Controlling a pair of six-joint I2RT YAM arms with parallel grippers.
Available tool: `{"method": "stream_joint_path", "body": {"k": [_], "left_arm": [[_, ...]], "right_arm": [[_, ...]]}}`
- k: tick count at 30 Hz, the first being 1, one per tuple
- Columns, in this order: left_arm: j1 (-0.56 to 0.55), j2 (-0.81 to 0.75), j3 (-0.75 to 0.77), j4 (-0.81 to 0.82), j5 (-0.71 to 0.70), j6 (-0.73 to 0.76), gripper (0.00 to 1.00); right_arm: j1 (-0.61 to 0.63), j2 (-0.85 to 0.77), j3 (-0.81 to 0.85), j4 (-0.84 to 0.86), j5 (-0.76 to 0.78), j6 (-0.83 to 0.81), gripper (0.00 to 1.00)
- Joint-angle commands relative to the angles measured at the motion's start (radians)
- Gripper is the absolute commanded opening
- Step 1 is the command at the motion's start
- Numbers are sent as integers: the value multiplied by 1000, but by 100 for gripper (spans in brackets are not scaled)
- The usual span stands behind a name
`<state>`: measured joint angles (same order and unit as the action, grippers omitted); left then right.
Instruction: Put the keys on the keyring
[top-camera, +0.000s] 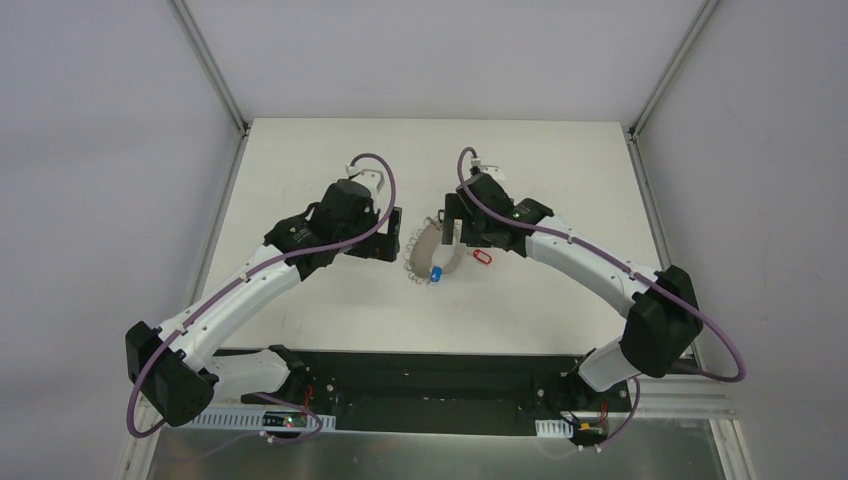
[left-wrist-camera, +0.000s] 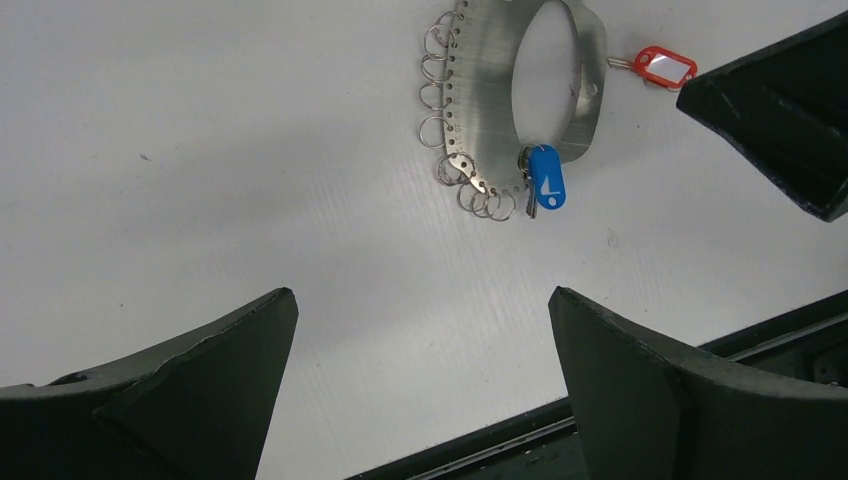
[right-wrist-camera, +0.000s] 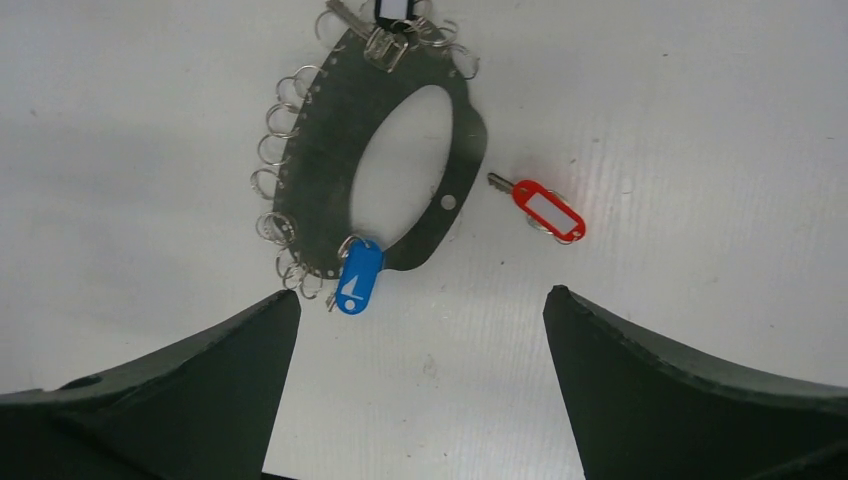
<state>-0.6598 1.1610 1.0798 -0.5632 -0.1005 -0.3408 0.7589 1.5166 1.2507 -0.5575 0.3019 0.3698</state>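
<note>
Keyring (top-camera: 432, 250) lies flat mid-desk (top-camera: 320, 160) from above, its long axis running away from the bases, between my left gripper (top-camera: 393, 238) and right gripper (top-camera: 453, 218). On the left wrist I see wide, empty jaws and a silvery oval plate fringed with small rings, a blue key (left-wrist-camera: 546, 178) at its end. On the right wrist, jaws wide and empty; a red key (right-wrist-camera: 548, 210) lies loose beside the plate, blade toward it.

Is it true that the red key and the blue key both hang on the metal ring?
Only the blue key hangs on the keyring; the red key lies loose on the table beside it, as the right wrist view shows.
</note>
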Motion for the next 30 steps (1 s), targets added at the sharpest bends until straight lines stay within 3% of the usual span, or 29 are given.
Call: {"method": "stream_joint_path", "body": {"k": [1,7,14,24,27,30], "left_arm": [[2,-7,-9,-1,-51,-12,99],[3,-17,-15,-1,-27,-23,99],[3,-46,-32,0,-18,-29,99],[4,-46,-39,9,25,-46,99],[4,-52,-45,14,31,-49,99],[4,-57,-49,18,36,-52,99]], "right_arm": [[1,-10,-37,147,-138,-5,95],[-38,77,-25,212,-108,-93,88],[-168,138,-31,265,-213,-110,71],[-204,215,-8,307,-284,-226,49],[-237,232,-6,308,-366,-251,42],[-254,252,-4,312,-379,-281,40]]}}
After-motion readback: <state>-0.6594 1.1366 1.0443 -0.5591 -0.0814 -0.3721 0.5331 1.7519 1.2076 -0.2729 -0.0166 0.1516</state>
